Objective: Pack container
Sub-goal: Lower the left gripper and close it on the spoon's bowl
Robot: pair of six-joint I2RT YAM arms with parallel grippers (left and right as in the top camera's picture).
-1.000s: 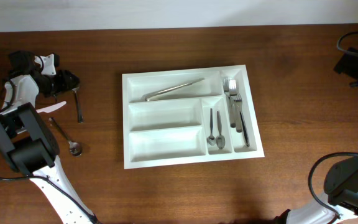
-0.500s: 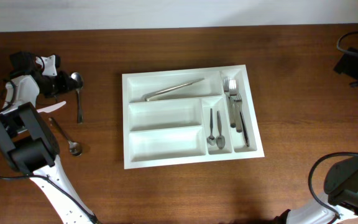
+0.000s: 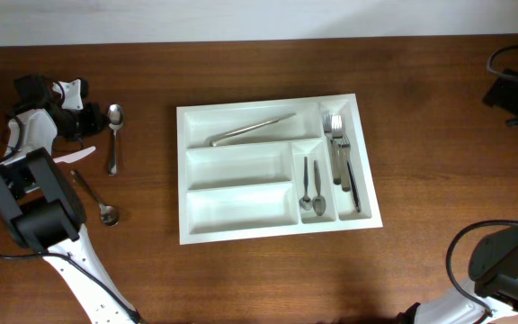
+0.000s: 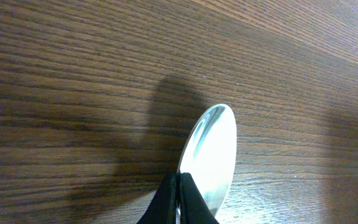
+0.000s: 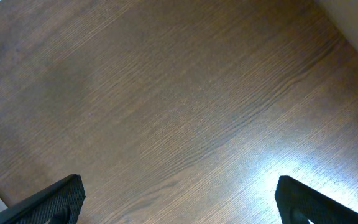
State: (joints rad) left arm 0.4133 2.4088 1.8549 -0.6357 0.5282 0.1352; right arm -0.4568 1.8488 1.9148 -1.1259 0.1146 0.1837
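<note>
Risk: spoon point(image 4: 209, 155) is on bench beside left tool point(image 4: 179, 198), clamped shut; slip or twist is judged likely in carry. Container point(image 3: 241, 209) is set mid bench point(image 3: 421, 180), well apart. Right tool point(image 5: 179, 196) is spread apart, empty.

The worktop point(image 3: 439, 117) is dark brown wood. On my left side I see a metal spoon point(image 3: 113, 135) with its bowl toward the far edge, a smaller spoon point(image 3: 100, 203) nearer to me, and a white flat piece point(image 3: 72, 155) near them.
</note>
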